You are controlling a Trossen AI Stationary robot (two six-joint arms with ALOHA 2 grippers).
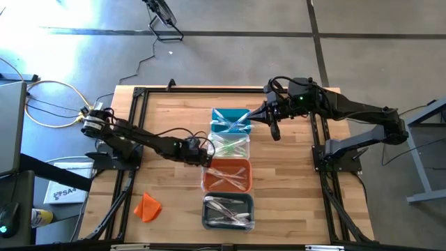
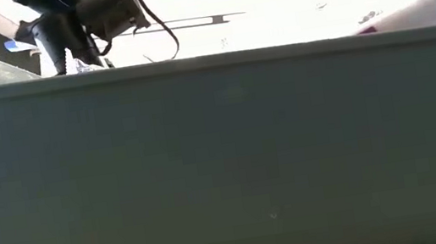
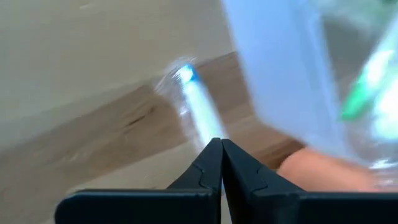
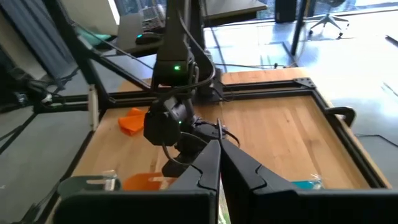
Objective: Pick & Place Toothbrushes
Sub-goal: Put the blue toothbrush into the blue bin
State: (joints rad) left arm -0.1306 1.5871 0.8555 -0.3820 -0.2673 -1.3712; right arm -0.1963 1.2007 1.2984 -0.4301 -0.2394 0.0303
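Observation:
Four bins stand in a row down the table's middle: teal (image 1: 229,120), clear (image 1: 230,145), orange (image 1: 226,176) and grey (image 1: 228,211). Toothbrushes lie in each. My left gripper (image 1: 207,155) is low beside the left walls of the clear and orange bins, shut on a clear-wrapped toothbrush (image 3: 194,106) with a blue tip. My right gripper (image 1: 274,131) hangs shut and empty above the table, right of the teal bin. The right wrist view looks past its fingers (image 4: 219,146) at the left arm. My left gripper pinches one end of the toothbrush (image 3: 209,133) between its two fingertips. The fingers slant down from the table's left. The brush runs on beyond the fingertips in line with them, blue-tipped end (image 3: 185,74) farthest off. Whether that end rests on the wood, I cannot tell.
A small orange cloth lump (image 1: 148,206) lies on the wood at the near left. Black frame rails (image 1: 136,125) run along the table's edges. The grey bin's wall (image 2: 223,155) fills most of the low view. Bare wood lies left and right of the bin row.

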